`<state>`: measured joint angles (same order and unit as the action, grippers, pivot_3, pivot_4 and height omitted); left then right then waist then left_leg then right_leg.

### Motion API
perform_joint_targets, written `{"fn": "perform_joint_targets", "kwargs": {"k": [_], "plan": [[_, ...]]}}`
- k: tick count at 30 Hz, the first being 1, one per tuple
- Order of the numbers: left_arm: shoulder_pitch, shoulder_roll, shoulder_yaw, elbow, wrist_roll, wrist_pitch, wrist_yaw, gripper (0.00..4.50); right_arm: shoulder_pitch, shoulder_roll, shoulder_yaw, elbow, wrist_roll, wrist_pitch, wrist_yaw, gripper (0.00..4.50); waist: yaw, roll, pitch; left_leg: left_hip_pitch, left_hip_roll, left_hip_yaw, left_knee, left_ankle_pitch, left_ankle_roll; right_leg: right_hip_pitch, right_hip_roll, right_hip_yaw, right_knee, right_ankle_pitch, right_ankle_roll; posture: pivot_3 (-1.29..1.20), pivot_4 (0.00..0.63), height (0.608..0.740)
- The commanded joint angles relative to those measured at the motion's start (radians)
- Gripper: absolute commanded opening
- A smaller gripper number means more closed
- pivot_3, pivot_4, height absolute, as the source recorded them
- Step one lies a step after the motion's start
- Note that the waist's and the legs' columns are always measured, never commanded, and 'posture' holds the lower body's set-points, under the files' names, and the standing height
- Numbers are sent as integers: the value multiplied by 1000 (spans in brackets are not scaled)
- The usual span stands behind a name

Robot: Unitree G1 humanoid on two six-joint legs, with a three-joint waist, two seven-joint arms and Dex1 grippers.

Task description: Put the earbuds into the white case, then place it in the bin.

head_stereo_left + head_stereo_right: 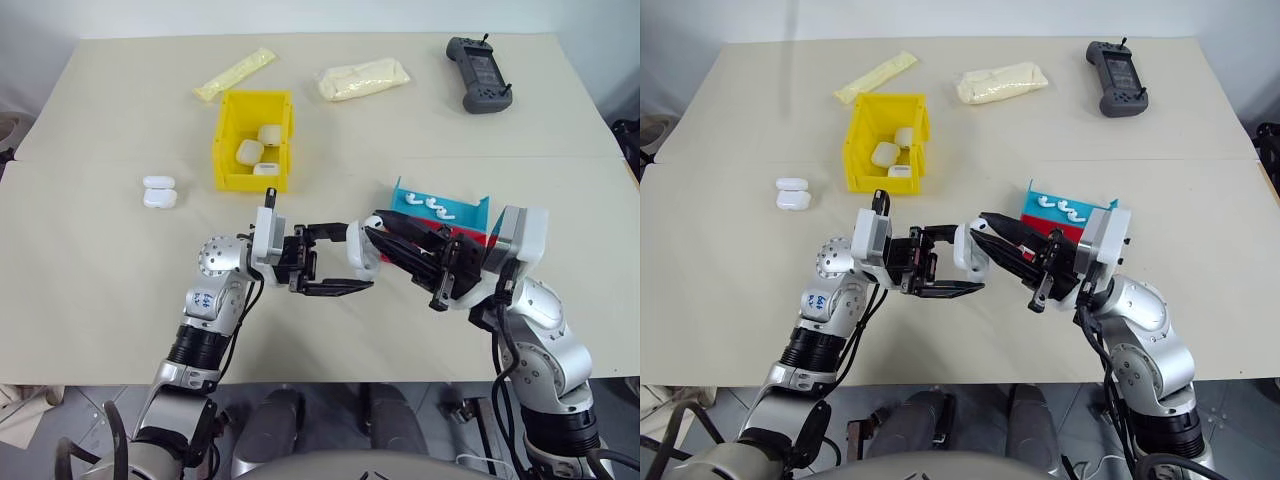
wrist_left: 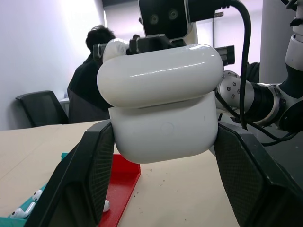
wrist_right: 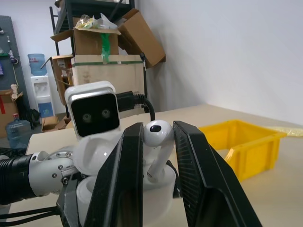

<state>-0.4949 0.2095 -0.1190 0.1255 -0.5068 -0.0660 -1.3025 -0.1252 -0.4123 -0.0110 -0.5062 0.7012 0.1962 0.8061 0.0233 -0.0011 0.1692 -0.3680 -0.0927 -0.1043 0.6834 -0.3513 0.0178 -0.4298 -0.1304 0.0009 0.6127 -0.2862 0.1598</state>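
Note:
My left gripper (image 1: 360, 256) is shut on the white case (image 1: 362, 250), holding it above the table's front middle. In the left wrist view the case (image 2: 163, 132) sits between both fingers with its lid (image 2: 161, 71) raised. My right gripper (image 1: 372, 224) comes in from the right and is shut on one earbud (image 3: 157, 135). The earbud's stem points down at the case's open top (image 3: 154, 191). More earbuds (image 1: 430, 205) lie in the red and blue tray (image 1: 478, 212). The yellow bin (image 1: 225, 150) stands further back on the left with three white cases in it.
One more white case lies open on the table left of the bin. Two cream pouches (image 1: 235, 73) (image 1: 363, 78) and a dark handheld controller (image 1: 480, 73) rest along the far edge. A person (image 2: 92, 80) sits beyond the table in the left wrist view.

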Motion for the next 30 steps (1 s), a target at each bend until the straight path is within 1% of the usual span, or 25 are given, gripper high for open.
{"fn": "perform_joint_targets", "kwargs": {"k": [1, 8, 19, 27, 30], "plan": [[-16, -3, 10, -17, -18, -5, -3, 2987, 4, -3, -13, -9, -5, -22, 14, 991, 0, 0, 0, 0, 0, 0, 0, 0, 0, 0, 0, 0, 0, 0, 0, 0, 150, 740], [-18, -3, 9, -21, -21, 0, -2, 2987, -25, 22, -3, 43, -28, -50, 26, 991, -1, 0, 0, 0, 0, 0, 0, 0, 0, 0, 0, 0, 0, 0, 0, 0, 150, 740], [-24, 4, 15, -21, -22, 4, -5, 2987, -19, 43, 15, 78, -47, -77, 57, 991, 0, 0, 0, 0, 0, 0, 0, 0, 0, 0, 0, 0, 1, 0, 0, 0, 150, 740], [-28, 4, 17, -17, -20, 0, -6, 2987, -9, 33, -5, 60, -32, -65, 60, 991, -1, 0, 0, 0, 0, 0, 0, 0, 0, 0, 0, 0, 1, 0, 0, 0, 150, 740], [-26, 6, 19, -16, -18, -3, -6, 2987, -10, 2, -54, 49, -3, -46, 52, 991, 0, 0, 0, 0, 0, 0, 0, 0, 0, 0, 0, 0, 1, 0, 0, 0, 150, 740]]}}
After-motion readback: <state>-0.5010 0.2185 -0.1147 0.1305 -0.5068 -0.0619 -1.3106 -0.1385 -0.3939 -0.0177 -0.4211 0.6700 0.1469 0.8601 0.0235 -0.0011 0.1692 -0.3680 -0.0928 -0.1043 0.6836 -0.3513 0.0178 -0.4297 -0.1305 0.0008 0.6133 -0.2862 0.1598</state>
